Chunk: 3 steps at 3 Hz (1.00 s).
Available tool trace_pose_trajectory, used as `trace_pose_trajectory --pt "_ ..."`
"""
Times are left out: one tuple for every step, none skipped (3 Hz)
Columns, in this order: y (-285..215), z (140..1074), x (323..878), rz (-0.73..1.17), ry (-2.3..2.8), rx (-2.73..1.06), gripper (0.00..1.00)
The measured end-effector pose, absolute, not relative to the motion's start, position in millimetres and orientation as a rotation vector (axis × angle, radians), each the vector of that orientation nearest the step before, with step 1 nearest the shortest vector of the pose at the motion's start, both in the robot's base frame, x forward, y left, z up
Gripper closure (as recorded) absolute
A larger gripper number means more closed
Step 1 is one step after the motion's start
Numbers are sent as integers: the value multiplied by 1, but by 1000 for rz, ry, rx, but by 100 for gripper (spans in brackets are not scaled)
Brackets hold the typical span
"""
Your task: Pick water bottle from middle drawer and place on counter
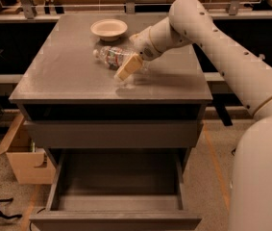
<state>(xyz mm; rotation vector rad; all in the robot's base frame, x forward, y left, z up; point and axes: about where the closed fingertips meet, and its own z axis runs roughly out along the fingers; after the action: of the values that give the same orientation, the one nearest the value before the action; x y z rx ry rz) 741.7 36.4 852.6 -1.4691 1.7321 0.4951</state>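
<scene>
The claw sits at one end of the water bottle; I cannot tell if it is holding it. The bottle lies on its side on the bench. Being round, it may roll if the claw bumps it.

Dim, warm light casts a soft shadow on the counter beneath the claw.
</scene>
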Motion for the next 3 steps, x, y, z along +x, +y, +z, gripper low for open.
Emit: trace_pose_trajectory --pt "36 858 739 516 1720 -1461 0" --pt "27 874 732 496 1693 -1438 0" --pt "12 899 719 443 1650 -1407 0"
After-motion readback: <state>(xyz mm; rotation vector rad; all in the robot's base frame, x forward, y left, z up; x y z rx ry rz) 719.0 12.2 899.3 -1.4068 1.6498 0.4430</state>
